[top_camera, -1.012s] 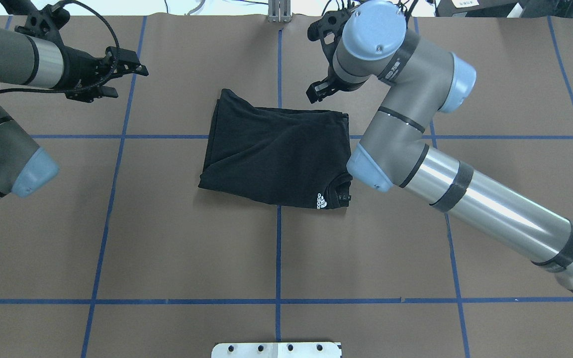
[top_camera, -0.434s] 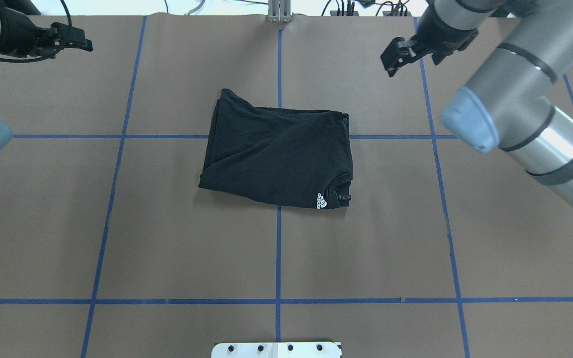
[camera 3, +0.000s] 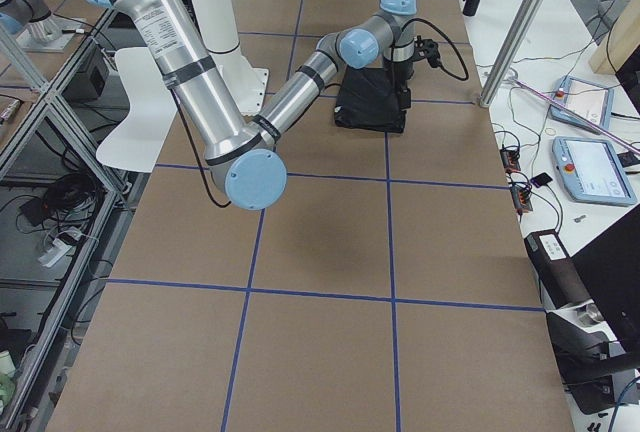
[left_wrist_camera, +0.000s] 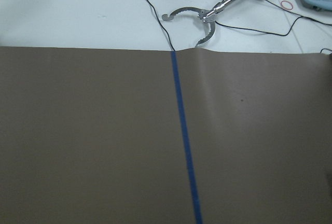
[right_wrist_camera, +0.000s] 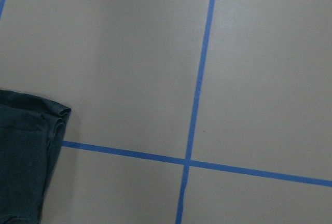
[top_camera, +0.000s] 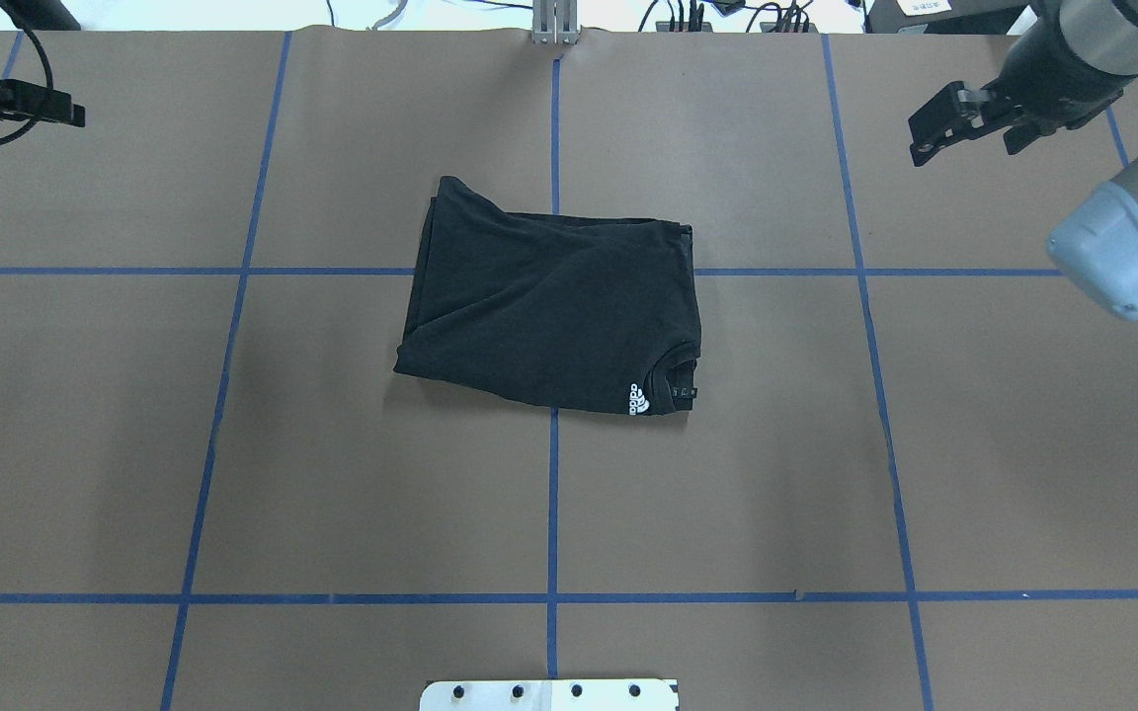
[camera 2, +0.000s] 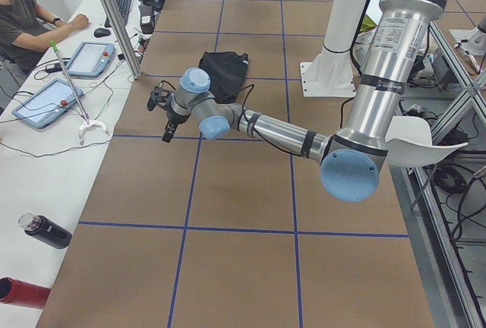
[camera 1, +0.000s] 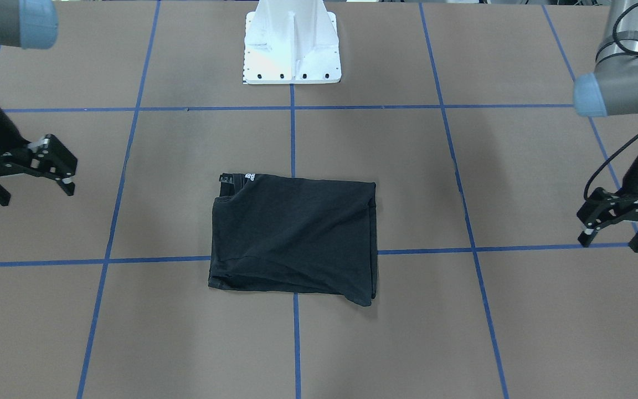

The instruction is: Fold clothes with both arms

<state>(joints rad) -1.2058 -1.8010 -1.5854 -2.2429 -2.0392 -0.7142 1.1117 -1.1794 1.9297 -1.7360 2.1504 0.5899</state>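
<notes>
Black T-shirt (camera 1: pixel 297 238), folded into a compact rectangle, lies flat on the brown table (camera 1: pixel 463 332) straight out from the white pedestal base (camera 1: pixel 292 50), collar edge turned toward the base. Left gripper (camera 1: pixel 611 244) and right gripper (camera 1: pixel 35 194) hover far off to the base's left and right, well apart from the cloth. Both have jaws spread wide and grasp nothing.

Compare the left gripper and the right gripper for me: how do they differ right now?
The right gripper sits nearer the T-shirt than the left gripper does. The right gripper's wrist view catches a corner of the T-shirt; the left gripper's wrist view shows none of it. Both are open, empty and off the T-shirt.
</notes>
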